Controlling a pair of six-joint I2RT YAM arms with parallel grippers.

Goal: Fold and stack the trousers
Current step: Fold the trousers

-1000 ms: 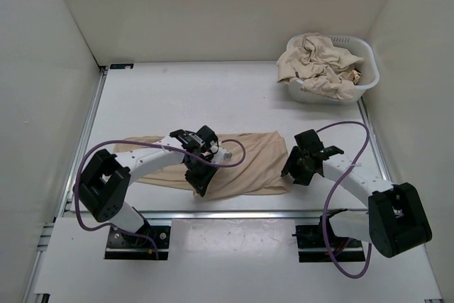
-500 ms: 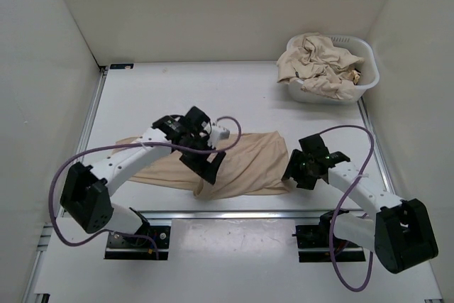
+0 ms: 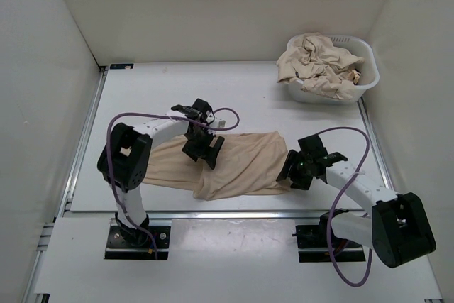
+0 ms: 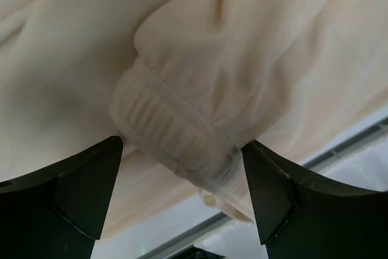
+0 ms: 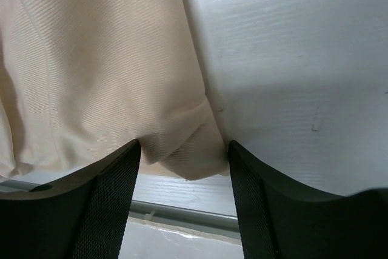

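Where trousers (image 3: 245,164) lie, left gripper (image 4: 182,144) gapes over band (image 4: 163,125); right gripper (image 5: 183,147) gapes astride corner (image 5: 193,161).

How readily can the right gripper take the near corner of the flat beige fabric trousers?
Probably yes: the right gripper hangs open astride that corner of the beige fabric trousers, nothing between.

A white tabletop (image 3: 177,90) sits boxed in by plain off-white panels: a back wall (image 3: 227,12), a left wall (image 3: 35,104) and a right wall (image 3: 418,69). An aluminium rail (image 3: 89,133) runs along its left edge. The light is even and shadows are soft.
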